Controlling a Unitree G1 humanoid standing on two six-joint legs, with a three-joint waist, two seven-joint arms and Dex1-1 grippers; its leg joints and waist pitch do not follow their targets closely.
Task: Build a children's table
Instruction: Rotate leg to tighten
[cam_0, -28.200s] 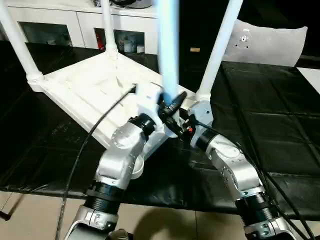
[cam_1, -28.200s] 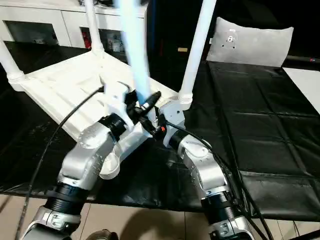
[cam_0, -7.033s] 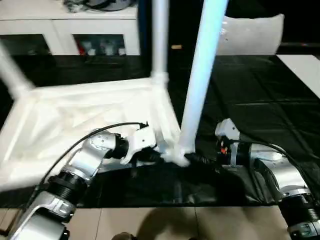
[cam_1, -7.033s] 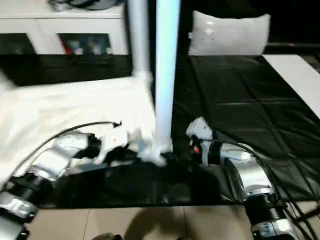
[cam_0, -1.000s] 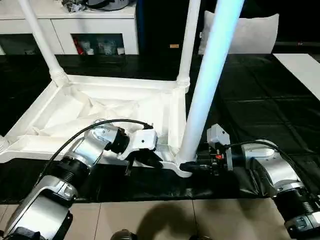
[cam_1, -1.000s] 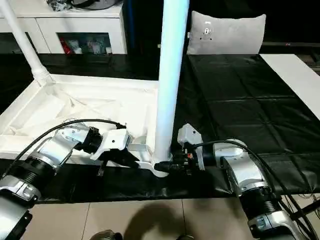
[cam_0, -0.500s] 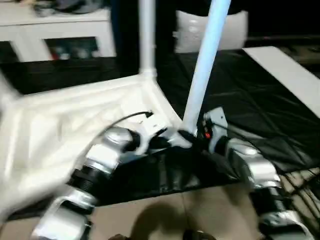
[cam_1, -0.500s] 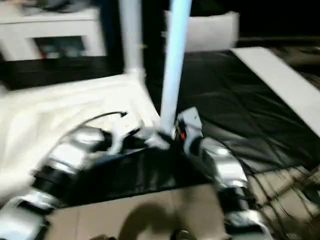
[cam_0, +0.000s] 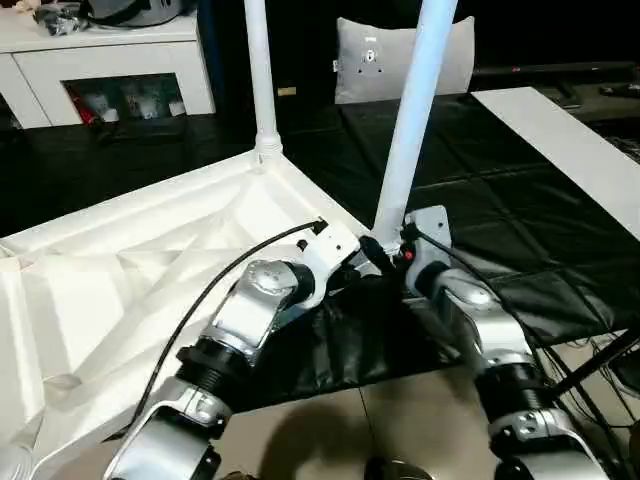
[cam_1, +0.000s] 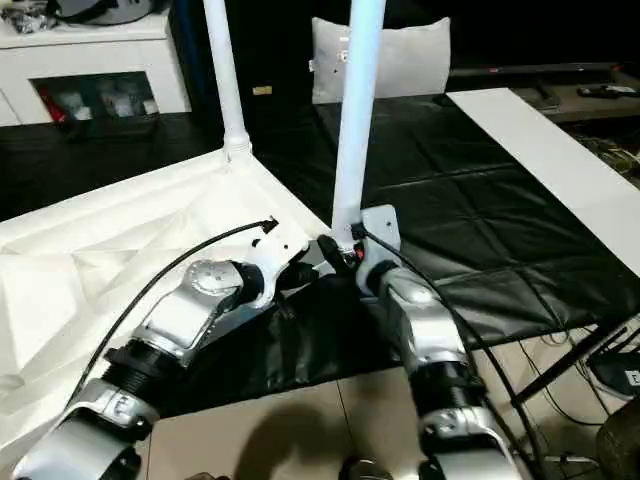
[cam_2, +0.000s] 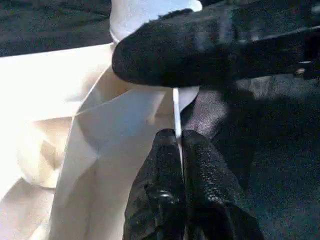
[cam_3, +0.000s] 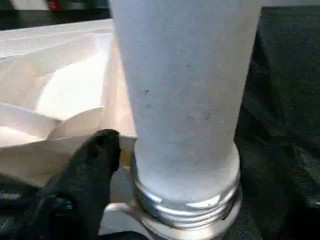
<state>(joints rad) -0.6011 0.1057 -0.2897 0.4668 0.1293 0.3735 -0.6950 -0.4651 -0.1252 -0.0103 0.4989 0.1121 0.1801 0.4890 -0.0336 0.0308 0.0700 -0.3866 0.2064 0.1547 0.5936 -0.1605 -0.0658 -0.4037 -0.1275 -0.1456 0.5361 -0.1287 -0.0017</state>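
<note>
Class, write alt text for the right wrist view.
A thick white table leg stands upright in a threaded corner socket of the upturned white tabletop. A black finger sits beside the socket, against the white tabletop.

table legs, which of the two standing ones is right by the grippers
The near leg, rising from the tabletop corner where both grippers meet. The other leg stands at the far corner, away from them.
</note>
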